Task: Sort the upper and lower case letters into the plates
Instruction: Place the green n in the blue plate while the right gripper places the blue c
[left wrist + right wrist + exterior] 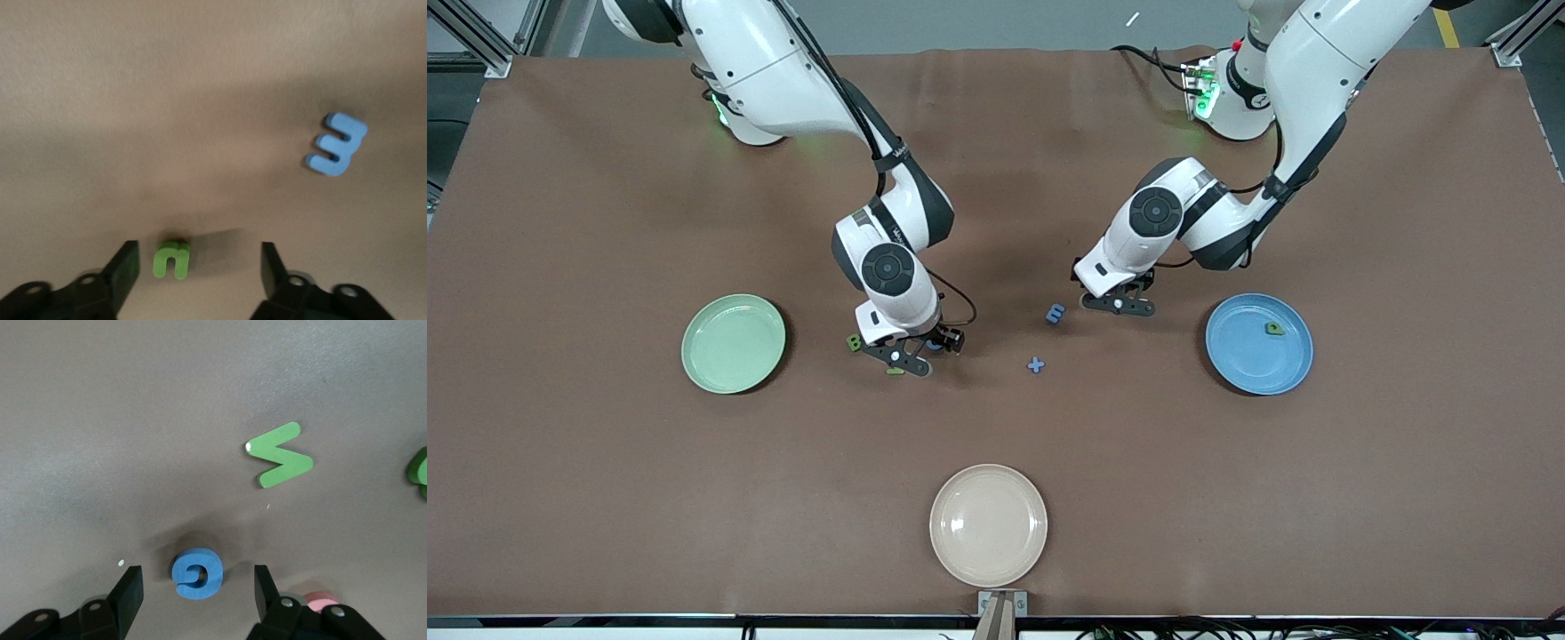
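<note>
On the brown cloth surface (605, 498), mid-span, both tools sit low w/ fingers spread, neither pinching yet. Right tool (197, 587) straddles a blue letter G (196, 573); green N (281, 455) and a pink piece (320, 599) lie near. Left tool (200, 267) straddles a small green n (173, 259); blue m (337, 144) apart from it. Green plate (734, 343) sits toward right arm's end, holds nothing; blue plate (1259, 343) toward left arm's end, one green letter (1275, 328) in it. Cream plate (988, 524) nearest front camera.

Risk: n sits off-centre betw. fingers, so closing may nudge or tip it. Pink piece close to right finger, poss. snag. Letters look like thick foam, matte; plates smooth, shallow, round.
</note>
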